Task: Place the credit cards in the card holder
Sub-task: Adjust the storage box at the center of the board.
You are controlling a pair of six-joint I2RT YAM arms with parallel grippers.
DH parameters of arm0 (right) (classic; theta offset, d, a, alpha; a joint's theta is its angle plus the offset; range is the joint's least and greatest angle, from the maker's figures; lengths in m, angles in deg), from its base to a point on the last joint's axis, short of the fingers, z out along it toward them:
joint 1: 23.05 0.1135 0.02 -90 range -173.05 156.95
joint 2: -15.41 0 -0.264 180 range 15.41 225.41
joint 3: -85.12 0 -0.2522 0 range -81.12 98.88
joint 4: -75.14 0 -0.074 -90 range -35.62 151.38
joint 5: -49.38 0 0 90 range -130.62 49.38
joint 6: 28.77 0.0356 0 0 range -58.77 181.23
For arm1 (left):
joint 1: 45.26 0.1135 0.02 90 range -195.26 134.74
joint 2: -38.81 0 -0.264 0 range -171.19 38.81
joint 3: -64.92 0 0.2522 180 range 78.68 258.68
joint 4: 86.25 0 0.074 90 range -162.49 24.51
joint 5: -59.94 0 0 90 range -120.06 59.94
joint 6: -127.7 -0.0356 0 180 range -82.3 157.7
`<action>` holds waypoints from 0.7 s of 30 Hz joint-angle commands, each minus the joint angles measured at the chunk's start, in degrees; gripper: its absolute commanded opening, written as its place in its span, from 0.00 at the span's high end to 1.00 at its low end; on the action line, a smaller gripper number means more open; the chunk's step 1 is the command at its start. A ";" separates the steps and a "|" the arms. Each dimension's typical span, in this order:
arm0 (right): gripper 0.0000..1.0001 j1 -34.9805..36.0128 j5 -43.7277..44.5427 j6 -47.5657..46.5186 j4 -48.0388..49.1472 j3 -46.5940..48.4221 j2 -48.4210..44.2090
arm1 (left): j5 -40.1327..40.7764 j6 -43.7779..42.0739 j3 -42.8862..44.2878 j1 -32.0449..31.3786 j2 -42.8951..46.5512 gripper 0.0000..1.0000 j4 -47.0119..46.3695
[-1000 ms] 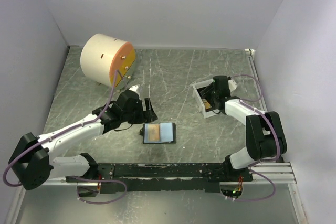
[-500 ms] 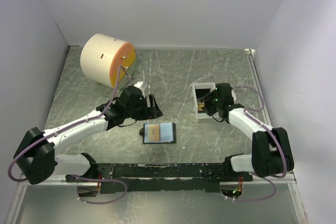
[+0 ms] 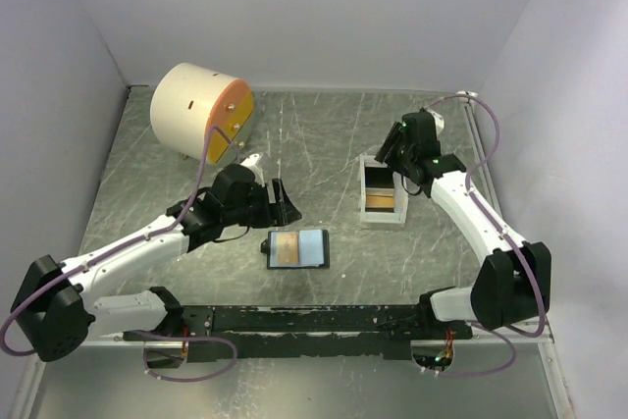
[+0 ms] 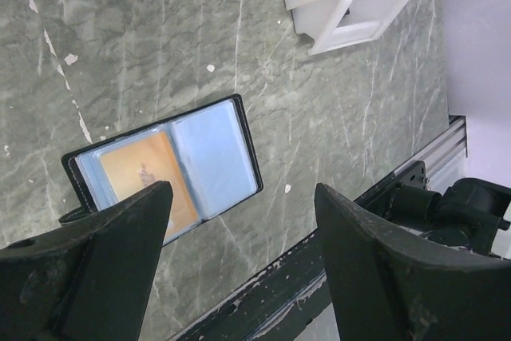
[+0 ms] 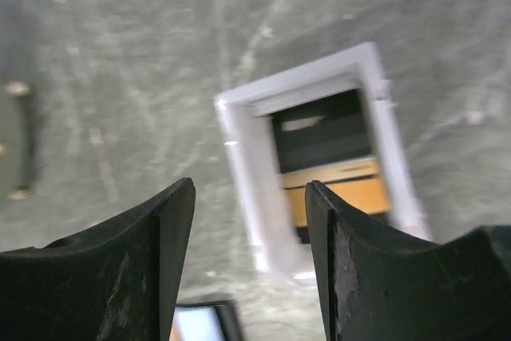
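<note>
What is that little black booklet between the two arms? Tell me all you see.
The card holder is a small black folding case, opened flat on the grey marbled table. Inside its dark border sit two glossy clear pockets: the left holds an orange-tan card, the right looks pale blue. Only the table touches it.

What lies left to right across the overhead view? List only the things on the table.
cream cylinder → card holder → white tray
</note>
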 commanded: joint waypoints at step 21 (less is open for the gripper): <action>0.45 -0.54 6.48 -4.74 -7.80 -9.59 4.30 | 2.79 -2.05 -3.96 0.27 7.21 0.15 2.43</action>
